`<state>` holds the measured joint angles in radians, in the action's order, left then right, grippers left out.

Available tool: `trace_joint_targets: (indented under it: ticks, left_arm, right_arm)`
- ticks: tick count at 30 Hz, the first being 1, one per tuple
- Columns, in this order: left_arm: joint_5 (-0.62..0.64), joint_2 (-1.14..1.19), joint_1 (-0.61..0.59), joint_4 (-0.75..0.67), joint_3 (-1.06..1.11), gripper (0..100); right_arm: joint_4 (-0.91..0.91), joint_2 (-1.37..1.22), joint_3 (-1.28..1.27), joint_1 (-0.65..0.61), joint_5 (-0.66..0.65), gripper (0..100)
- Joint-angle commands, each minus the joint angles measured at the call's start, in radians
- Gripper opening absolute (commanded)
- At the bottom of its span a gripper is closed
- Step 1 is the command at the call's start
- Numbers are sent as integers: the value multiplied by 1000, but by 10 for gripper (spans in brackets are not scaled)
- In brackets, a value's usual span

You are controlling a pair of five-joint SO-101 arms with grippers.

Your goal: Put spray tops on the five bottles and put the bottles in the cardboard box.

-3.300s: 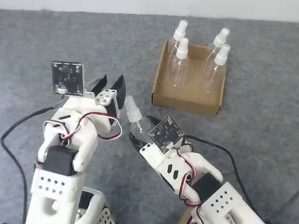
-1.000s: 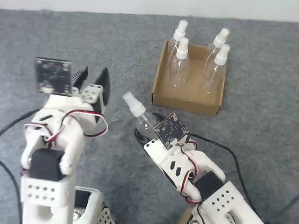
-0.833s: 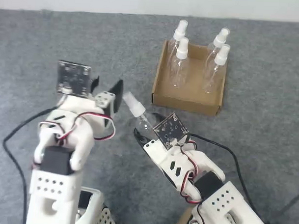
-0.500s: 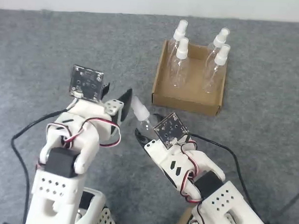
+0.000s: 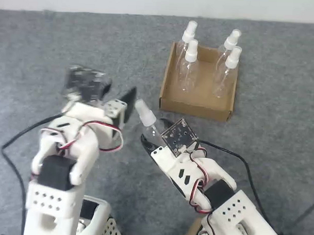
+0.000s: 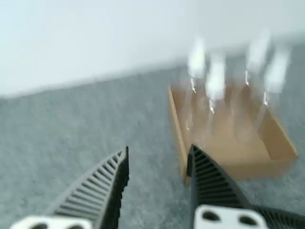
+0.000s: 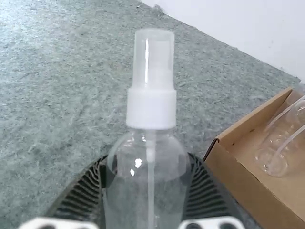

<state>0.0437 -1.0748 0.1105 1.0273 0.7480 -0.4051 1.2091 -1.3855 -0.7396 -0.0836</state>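
In the upper right of the high view, the cardboard box (image 5: 196,109) stands on the grey table (image 5: 56,42). Four bottles (image 5: 188,67) stand upright inside it, in two pairs toward its far wall, and each carries a white spray top. The fifth bottle (image 5: 148,125) is outside the box, near the centre of the frame, to the lower left of the box's near corner. The right fingers (image 5: 144,144) are closed around its clear body. It leans toward the upper left, and its own spray top (image 5: 143,111) is on. The left fingers (image 5: 127,100) are spread open just to the left of that spray top. I cannot tell if they touch it.
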Motion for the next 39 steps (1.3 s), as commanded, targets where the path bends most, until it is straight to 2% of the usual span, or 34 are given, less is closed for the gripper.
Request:
trace_joint_targets:
  ticks: [1, 6, 10, 15, 19, 21, 23, 26, 33, 39]
  left_arm:
    - [37, -15, -49, 3, -84, 189]
    - [100, -172, -60, -9, 47, 189]
    - [75, -379, -14, -84, 265, 189]
    - [32, -526, 58, -124, 461, 189]
    - [29, -565, 127, -126, 507, 189]
    - [-26, -569, 164, -126, 519, 199]
    - [-84, -566, 207, -121, 526, 244]
    - [-95, -566, 241, -129, 553, 293]
    - [-87, -565, 241, -178, 581, 298]
    - [-40, -565, 239, -224, 607, 314]
  right_arm:
    - [24, 30, 15, 10, 11, 6]
    - [18, 30, 55, 62, 11, 6]
    - [13, 22, 146, 200, 11, 6]
    - [12, -157, 324, 274, 11, 6]
    - [12, -421, 543, 271, 11, 6]
    - [-8, -550, 663, 269, 12, 6]
    - [-70, -664, 784, 269, 49, 6]
    - [-197, -788, 936, 269, 101, 6]
    - [-349, -796, 1025, 248, 147, 6]
    - [-426, -713, 1023, 166, 190, 6]
